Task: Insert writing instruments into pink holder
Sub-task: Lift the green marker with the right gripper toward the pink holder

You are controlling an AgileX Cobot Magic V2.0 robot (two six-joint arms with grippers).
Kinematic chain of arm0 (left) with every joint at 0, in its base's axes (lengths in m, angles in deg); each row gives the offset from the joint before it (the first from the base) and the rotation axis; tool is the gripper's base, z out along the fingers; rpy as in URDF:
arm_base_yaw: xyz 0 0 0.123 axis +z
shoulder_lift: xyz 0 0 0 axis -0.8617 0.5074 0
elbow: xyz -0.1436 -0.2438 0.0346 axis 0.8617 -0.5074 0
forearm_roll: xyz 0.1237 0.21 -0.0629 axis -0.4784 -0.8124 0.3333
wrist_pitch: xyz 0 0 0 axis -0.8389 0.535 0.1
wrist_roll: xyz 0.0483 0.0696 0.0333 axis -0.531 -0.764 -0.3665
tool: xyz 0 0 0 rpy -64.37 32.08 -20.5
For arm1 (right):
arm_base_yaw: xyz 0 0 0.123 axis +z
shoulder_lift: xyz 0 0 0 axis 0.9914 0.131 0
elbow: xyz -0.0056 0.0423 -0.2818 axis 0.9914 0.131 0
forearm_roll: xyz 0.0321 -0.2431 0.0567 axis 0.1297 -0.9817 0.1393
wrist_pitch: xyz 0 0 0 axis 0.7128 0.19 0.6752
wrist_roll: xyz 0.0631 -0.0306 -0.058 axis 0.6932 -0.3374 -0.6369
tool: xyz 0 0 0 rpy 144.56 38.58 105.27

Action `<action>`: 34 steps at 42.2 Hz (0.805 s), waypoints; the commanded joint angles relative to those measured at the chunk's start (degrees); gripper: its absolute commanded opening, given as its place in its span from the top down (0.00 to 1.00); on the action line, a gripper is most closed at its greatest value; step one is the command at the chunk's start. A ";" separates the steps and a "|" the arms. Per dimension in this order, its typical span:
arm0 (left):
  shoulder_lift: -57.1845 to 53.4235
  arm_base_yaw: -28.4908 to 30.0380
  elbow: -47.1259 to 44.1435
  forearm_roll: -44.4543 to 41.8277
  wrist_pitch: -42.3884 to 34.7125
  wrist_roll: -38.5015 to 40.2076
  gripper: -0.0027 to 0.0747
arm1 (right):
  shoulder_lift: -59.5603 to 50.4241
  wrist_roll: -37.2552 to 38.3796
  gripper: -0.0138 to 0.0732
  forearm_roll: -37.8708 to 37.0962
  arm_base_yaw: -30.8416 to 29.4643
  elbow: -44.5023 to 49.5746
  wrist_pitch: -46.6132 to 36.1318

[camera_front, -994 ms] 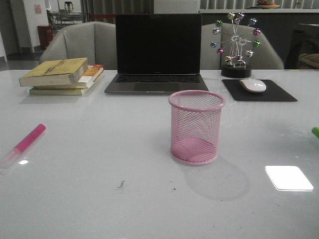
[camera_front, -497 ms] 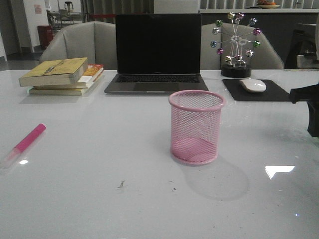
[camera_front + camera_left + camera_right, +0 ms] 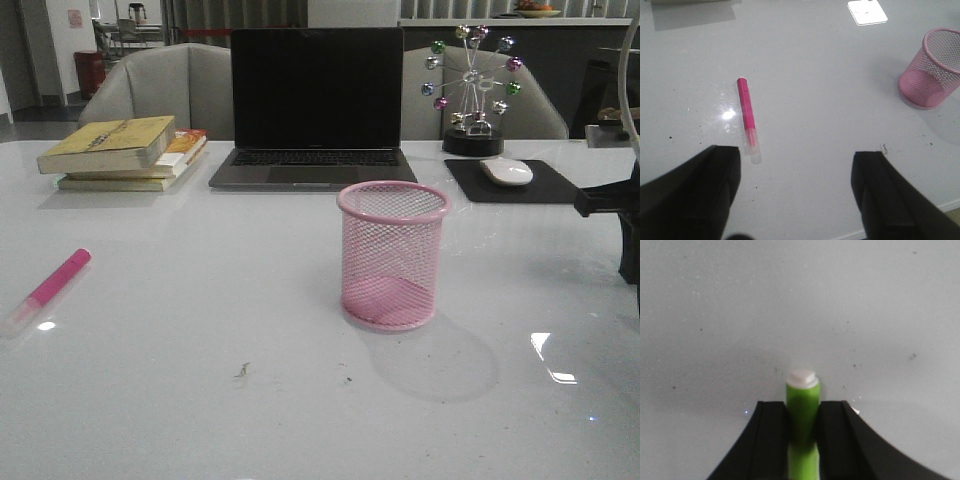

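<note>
1. The pink holder [image 3: 393, 256] is seen upright on the white counter [image 3: 200, 330], near its middle, in front of the laptop [image 3: 316, 108]. Nothing is seen inside it; only its pink base shows through the mesh.
2. The pink highlighter [image 3: 48, 289] is found lying flat on the counter at the far left, well apart from the holder. In the left wrist view its pale clear cap end is turned toward the gripper and its pink end away.
3. The left gripper [image 3: 796, 192] is seen released: its two dark fingers [image 3: 700, 192] are spread wide above the counter and nothing is held between them. The pink highlighter lies just ahead of the left-hand finger, apart from it.
4. The right gripper [image 3: 803, 427] is recorded as clenched on the green highlighter [image 3: 802, 415]. The lime body is pinched between both dark fingers [image 3: 771, 435], and its white end projects beyond the fingertips over bare counter.
5. In the front view only a dark part of the right arm [image 3: 612, 215] is visible at the right edge, well apart from the holder; the green highlighter cannot be made out there.
6. At the back of the counter are noted a stack of books [image 3: 125, 152], a mouse [image 3: 507, 171] on a black mouse pad [image 3: 515, 185], and a ferris-wheel ornament [image 3: 473, 88].
</note>
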 commanded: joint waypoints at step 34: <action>0.01 -0.49 1.70 1.00 -3.84 0.01 0.28 | -33.56 -0.94 0.73 5.67 33.92 24.07 -65.31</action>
